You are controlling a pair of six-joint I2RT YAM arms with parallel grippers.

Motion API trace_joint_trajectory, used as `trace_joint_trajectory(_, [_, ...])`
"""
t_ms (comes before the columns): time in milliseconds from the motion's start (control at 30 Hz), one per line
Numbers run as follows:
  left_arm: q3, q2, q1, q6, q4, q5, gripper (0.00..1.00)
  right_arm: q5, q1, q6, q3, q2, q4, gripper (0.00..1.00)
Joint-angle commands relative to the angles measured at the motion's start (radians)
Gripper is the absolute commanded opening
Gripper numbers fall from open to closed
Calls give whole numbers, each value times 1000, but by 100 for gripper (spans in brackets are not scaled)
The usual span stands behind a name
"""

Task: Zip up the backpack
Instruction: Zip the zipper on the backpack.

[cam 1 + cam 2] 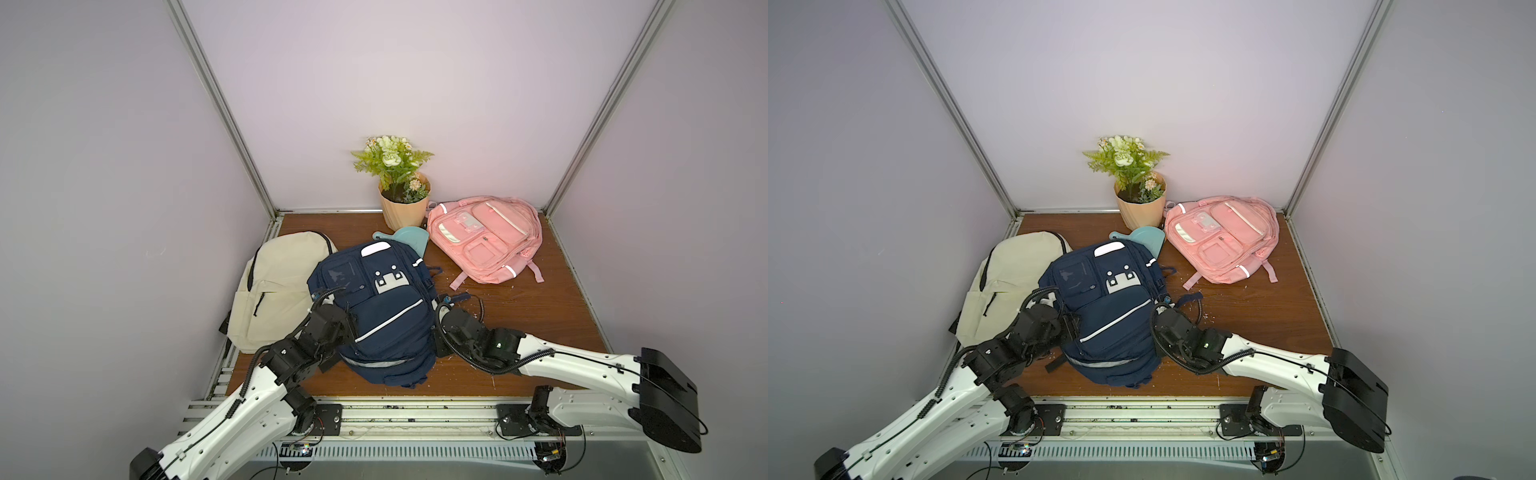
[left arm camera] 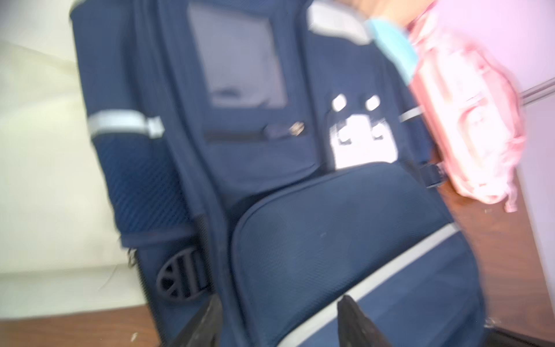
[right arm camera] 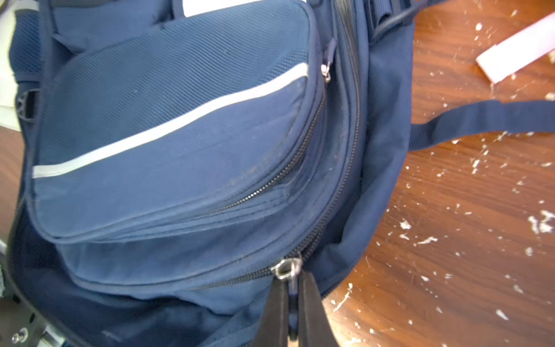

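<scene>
The navy backpack point(image 1: 382, 316) is lying front-up in the middle of the table point(image 1: 540, 316), towards its near edge, with its top pointing at the back wall. In the right wrist view, a metal zipper pull point(image 3: 286, 269) on the long zipper running around the side of the bag is being pinched by the right claw point(image 3: 292, 285), whose two black fingers are being pressed together on the tab. That claw is being held low against the bag's right flank, just beside a loose navy strap point(image 3: 480, 120) that is trailing over the wood.

On the opposite flank, the left claw point(image 2: 279, 303) is being held with its fingers spread apart. The front pocket with its grey stripe is being seen between them, and nothing is being gripped. That view is being blurred, so finer detail cannot be told.

A beige backpack point(image 1: 274, 286) is lying flat to the left, its edge being overlapped by the navy one. A teal plastic item point(image 1: 409, 239) is being partly hidden behind the navy bag's top. Farther back, a potted plant point(image 1: 401, 195) is standing upright against the wall, and a pink backpack point(image 1: 486, 237) is lying just beside it on the right. White flecks point(image 3: 450, 210) are lying scattered across the table's surface.
</scene>
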Motion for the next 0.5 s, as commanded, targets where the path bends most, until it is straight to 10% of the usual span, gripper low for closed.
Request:
trace_joint_trajectory(0, [56,2,-55,183,72,3,70,24,34,-65,82,-39,43,0])
trace_joint_trajectory(233, [21,118,-389,327,342,-49,77,48,73,-84,158,-11,28,0])
trace_joint_trajectory(467, [-46,243,-448,408,522,44,67,39,74,-80,167,-33,41,0])
